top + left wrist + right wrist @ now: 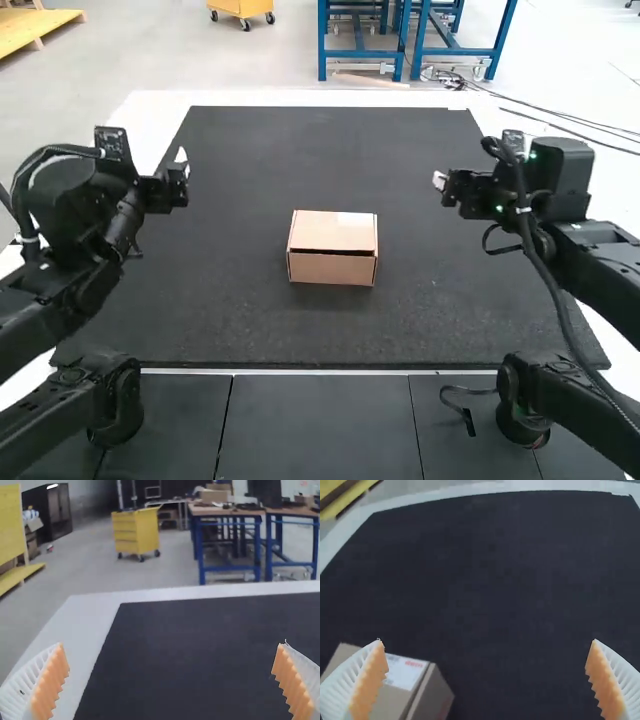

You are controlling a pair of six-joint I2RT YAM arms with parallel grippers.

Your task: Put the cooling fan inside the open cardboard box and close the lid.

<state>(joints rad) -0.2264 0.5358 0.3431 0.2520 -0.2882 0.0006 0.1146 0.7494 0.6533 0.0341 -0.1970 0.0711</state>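
Black mat [250,320] covers most of the white tabletop [150,100]. Closest to me, the left arm [70,210] stands at one side and the right arm [580,250] at the other.

A little farther in, right in the middle of the mat, sits the brown box [332,247]. Its lid lies down flat, so the box is shut. There is a white label [402,672] on its top. The box stands by itself.

Farther back, the left pincer [178,187] hangs over the left side of the mat, well apart from the box. Its white fingers [20,690] with orange pads [50,682] are spread wide, with only air between them.

Across from it, the right pincer [445,188] hangs over the right side of the mat. It is well apart from the box too. It is also spread wide and grips no thing.

Behind both pincers the mat goes on to its far edge. After that comes the white rim of the tabletop.
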